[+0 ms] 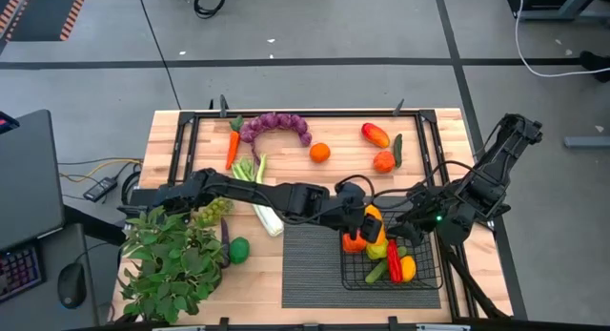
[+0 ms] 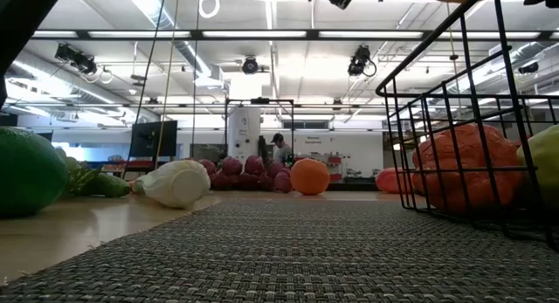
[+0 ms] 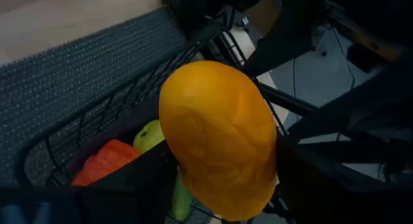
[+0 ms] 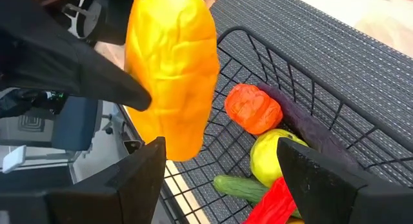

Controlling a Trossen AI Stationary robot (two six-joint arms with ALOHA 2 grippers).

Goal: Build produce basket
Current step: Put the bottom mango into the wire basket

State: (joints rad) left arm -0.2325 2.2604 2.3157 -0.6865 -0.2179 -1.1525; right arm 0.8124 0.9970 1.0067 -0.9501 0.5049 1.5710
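Over the table in the high view, the left gripper (image 1: 370, 219) pinches a fat yellow plastic toy pepper (image 1: 374, 215) above the small black wire basket (image 1: 429, 279). The basket sits at 5 o'clock on the light wooden slat table (image 1: 438, 140), on a dark ribbed mat (image 1: 310, 264). The right gripper (image 1: 416, 234) waits at the basket's 12 o'clock edge, fingers spread and holding nothing. Purple toy onions (image 1: 276, 124) lie at 12 o'clock.

From table height, the mat (image 2: 262, 251) looks bumpy and grippy. Behind it is a big room with long ceiling lights (image 2: 262, 34).

In the left wrist view, the pepper (image 3: 219, 140) hangs over the basket's rim (image 3: 129, 101).

In the right wrist view, bare mesh shows under the pepper (image 4: 171, 69), beside an orange-red toy pepper (image 4: 253, 108). I think the pepper should go low over that bare spot, then be let go gently so it cannot bounce out.
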